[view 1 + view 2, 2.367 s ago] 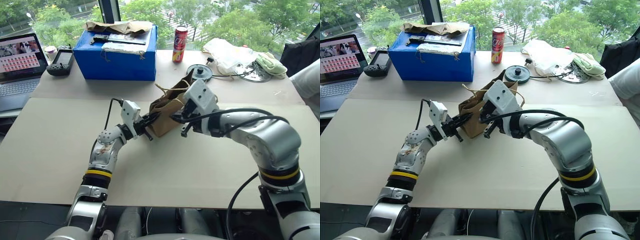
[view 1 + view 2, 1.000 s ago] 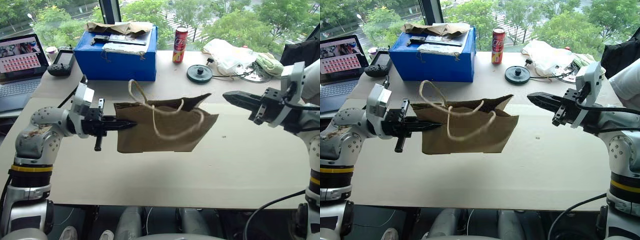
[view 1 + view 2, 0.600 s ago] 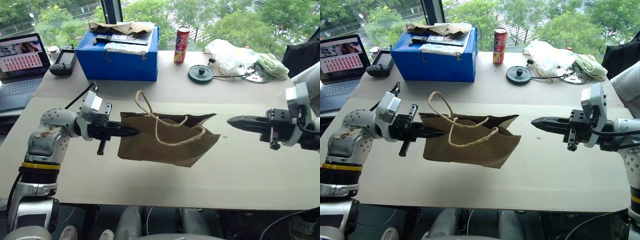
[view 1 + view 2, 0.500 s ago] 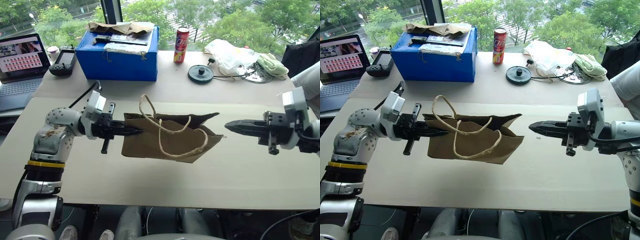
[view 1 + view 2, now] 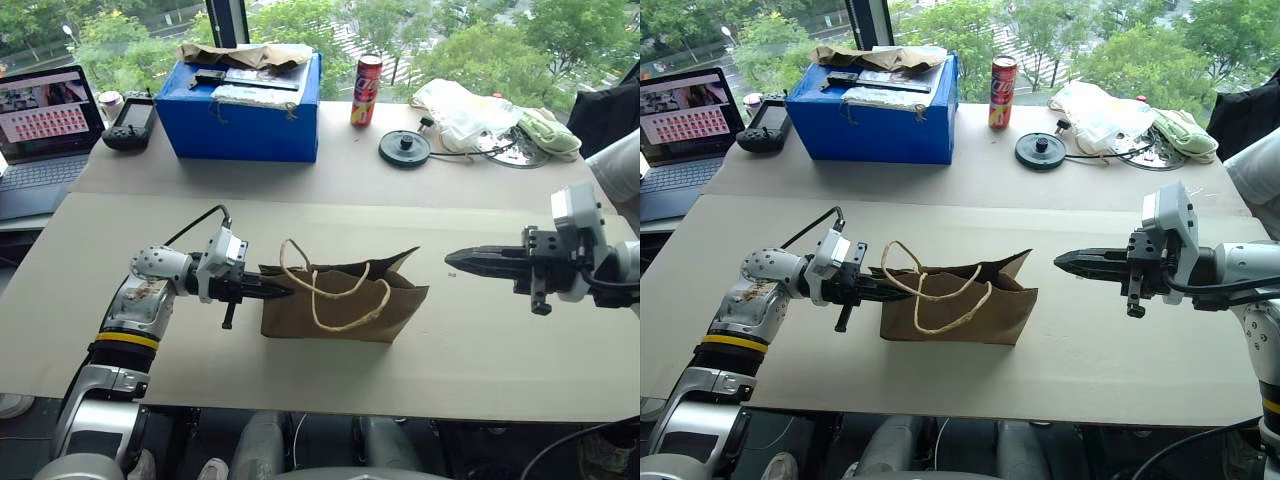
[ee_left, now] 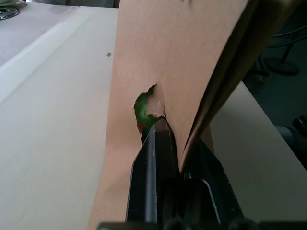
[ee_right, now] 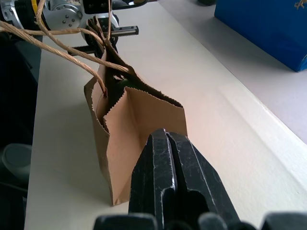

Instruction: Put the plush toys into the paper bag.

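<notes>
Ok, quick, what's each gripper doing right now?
Left gripper: shut on the paper bag, pinching its side edge.
Right gripper: shut, holding nothing, apart from the bag.

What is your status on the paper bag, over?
Left gripper shut on brown kraft paper bag, standing on table. Right gripper shut, empty, apart. Green shows through a tear. Nothing in the way.

Matt brown kraft paper bag (image 5: 340, 305)
</notes>
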Controlling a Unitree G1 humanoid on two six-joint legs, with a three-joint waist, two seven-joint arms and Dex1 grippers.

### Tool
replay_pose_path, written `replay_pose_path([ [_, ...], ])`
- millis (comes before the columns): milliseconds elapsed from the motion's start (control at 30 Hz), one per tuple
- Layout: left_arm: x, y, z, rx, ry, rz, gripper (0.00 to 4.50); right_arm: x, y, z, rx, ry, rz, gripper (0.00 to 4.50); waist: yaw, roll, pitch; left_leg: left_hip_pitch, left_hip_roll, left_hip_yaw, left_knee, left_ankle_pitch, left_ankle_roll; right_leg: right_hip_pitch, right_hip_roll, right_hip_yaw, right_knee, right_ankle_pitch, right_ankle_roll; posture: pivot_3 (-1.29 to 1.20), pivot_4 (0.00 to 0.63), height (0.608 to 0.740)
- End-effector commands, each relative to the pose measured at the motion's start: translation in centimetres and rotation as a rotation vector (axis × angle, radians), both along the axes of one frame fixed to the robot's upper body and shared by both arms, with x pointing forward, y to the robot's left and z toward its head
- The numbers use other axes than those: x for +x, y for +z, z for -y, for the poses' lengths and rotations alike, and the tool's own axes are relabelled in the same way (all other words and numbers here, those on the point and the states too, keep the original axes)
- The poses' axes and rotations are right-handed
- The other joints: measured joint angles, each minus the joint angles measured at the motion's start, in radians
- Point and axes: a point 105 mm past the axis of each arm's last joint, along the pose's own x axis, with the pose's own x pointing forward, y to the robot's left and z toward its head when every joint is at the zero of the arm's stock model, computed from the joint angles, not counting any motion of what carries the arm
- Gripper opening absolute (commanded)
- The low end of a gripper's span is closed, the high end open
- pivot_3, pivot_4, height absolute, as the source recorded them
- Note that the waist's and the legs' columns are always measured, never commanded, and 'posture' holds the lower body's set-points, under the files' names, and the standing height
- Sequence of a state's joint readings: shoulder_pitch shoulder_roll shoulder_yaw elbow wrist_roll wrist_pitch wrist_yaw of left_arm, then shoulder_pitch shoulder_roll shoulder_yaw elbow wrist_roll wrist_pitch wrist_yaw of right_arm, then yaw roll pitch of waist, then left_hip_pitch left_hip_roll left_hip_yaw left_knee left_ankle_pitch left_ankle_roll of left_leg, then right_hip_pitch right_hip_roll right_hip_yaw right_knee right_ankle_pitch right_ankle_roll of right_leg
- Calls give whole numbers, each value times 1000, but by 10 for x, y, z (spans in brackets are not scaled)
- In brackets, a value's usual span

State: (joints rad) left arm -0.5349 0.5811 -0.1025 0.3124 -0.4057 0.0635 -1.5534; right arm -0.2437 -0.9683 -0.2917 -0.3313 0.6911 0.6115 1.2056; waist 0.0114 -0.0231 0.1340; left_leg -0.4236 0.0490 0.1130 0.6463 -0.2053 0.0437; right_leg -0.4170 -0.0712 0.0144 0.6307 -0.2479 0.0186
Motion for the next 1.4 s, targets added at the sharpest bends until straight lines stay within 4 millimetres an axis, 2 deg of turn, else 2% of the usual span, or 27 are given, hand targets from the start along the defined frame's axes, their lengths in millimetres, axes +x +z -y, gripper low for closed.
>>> replay_pose_path([
  [33,3,7,3,0,-7,54,109,-2,6,-2,-4,10,27,0,0,0,0,0,0,0,0,0,0,0,0,0,0,0,0,0,150,739],
  [167,7,3,7,10,8,60,109,0,3,-3,-4,8,28,0,0,0,0,0,0,0,0,0,0,0,0,0,0,0,0,0,150,739],
  [200,8,2,7,9,9,60,623,1,3,-3,-4,6,29,0,0,0,0,0,0,0,0,0,0,0,0,0,0,0,0,0,150,739],
  [300,8,2,8,7,5,59,1496,2,3,-3,-6,6,31,0,-1,0,0,0,0,0,0,0,0,0,0,0,1,0,0,0,150,739],
  [367,8,2,7,18,2,72,2406,2,3,-3,-8,8,31,0,0,0,0,0,0,0,0,0,0,0,0,0,1,0,0,0,150,739],
  [433,10,4,6,19,6,78,3009,2,2,-3,-10,10,32,0,0,0,0,0,0,0,0,0,0,0,0,0,1,0,0,0,150,739],
  [467,10,7,5,17,7,77,3489,2,2,-3,-10,10,33,0,0,0,0,0,0,0,0,0,0,0,0,0,1,0,0,0,150,739],
  [567,10,16,3,10,6,74,4449,3,1,-3,-11,12,36,0,0,0,0,0,0,0,0,0,0,0,0,0,1,0,0,0,150,739],
  [700,5,26,-1,15,-3,67,4449,4,0,-4,-12,15,41,0,-2,0,0,0,0,0,0,0,0,0,0,0,1,0,0,0,150,739],
  [900,-9,68,-18,3,36,45,4449,5,2,-2,-17,19,53,0,-5,0,0,0,1,0,0,0,0,-1,1,0,1,0,0,0,150,739],
  [1000,-19,90,-34,5,88,-22,4449,4,2,-2,-23,24,57,0,-6,0,0,0,1,0,0,0,0,-1,1,0,1,0,0,0,150,739],
  [1200,-20,110,-60,-9,227,-70,4449,2,5,-3,-23,37,71,0,-7,0,0,1,1,0,0,0,0,0,1,0,1,0,0,0,150,739],
  [1400,-23,118,-60,-32,253,-67,4449,3,6,-6,-12,47,75,0,-3,0,0,1,1,0,0,0,0,0,1,0,1,0,0,0,150,739],
])
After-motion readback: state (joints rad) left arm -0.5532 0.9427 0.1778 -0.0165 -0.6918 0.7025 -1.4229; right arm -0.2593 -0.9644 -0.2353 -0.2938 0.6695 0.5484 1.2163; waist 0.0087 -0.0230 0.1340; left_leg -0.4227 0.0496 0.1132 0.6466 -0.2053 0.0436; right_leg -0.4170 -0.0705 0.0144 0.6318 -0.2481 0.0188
